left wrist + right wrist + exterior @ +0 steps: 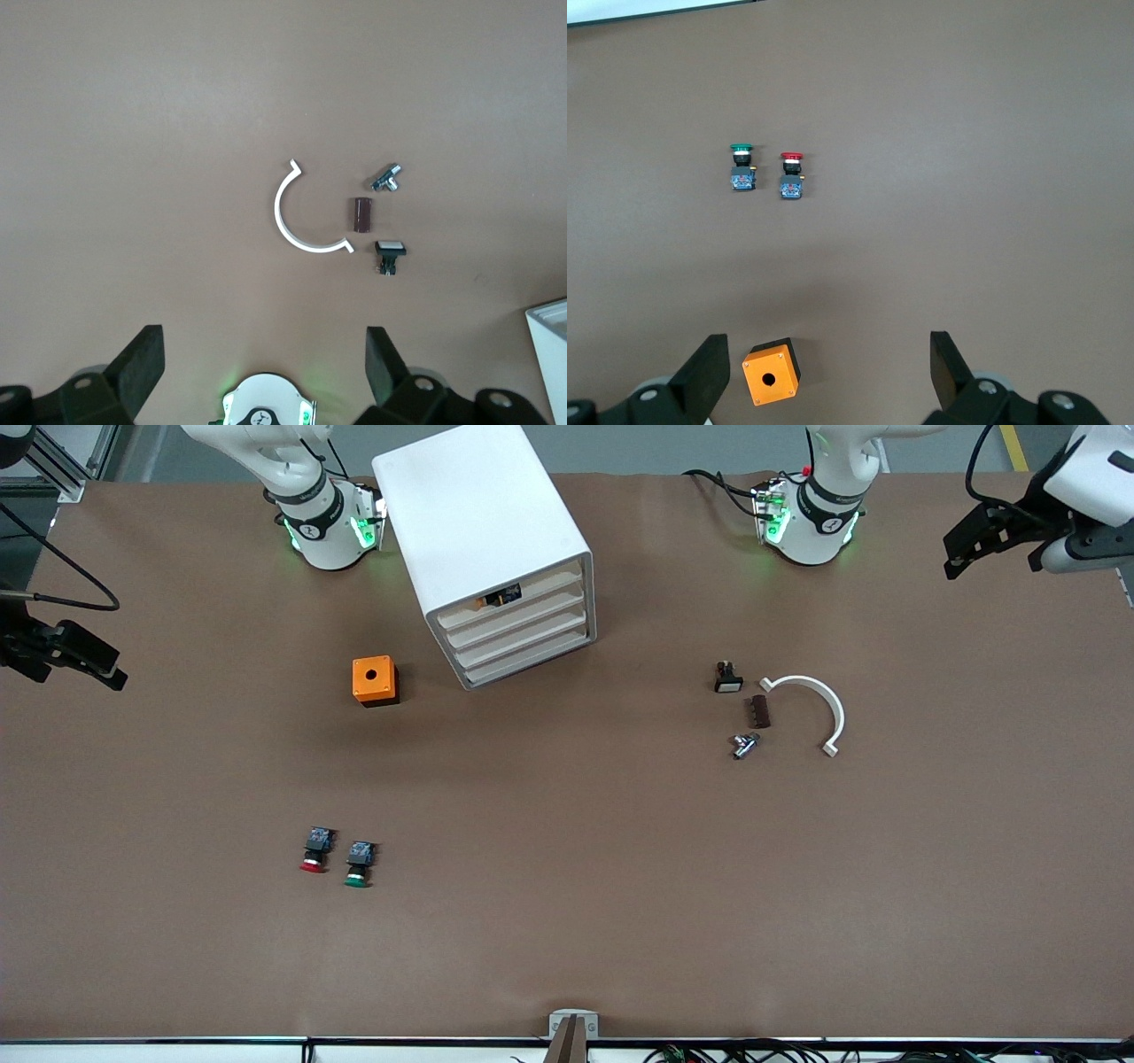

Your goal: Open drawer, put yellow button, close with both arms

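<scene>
Brown bench (567,921) carries the cabinet (483,540) near the edge by my bases; its top drawer (509,598) looks pushed in, and the yellow button (498,597) shows through the front's gap, so the task seems nearly done. My left end effector (262,359) and right end effector (828,363) hang high at opposite bench ends, fingers apart, empty. I judge the button light, rigid and slick-capped, best pinched across its dark body.
</scene>
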Controlling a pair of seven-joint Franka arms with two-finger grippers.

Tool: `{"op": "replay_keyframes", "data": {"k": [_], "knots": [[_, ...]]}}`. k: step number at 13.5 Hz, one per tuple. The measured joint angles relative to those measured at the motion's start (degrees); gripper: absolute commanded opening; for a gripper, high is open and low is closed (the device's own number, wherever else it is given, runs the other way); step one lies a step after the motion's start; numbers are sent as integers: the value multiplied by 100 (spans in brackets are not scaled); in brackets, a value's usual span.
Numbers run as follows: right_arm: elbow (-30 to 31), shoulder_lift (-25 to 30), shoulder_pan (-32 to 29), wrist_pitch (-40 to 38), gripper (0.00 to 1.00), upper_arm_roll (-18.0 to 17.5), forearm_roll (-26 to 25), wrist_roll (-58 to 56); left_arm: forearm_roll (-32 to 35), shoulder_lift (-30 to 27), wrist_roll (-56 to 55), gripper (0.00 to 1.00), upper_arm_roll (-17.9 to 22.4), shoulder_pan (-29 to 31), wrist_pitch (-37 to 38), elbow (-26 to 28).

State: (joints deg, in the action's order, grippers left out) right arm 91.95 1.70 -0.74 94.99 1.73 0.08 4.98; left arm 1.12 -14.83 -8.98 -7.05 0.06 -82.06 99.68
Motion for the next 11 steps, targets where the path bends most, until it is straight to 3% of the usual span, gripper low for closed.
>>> {"op": "replay_keyframes", "data": {"k": [4, 11], "knots": [[0, 0, 0, 0, 100, 6, 0, 0, -10, -32, 84, 100, -15, -1, -3, 71], [0, 0, 0, 0, 100, 7, 0, 0, -9, 299, 84, 100, -26, -5, 44, -334]]}}
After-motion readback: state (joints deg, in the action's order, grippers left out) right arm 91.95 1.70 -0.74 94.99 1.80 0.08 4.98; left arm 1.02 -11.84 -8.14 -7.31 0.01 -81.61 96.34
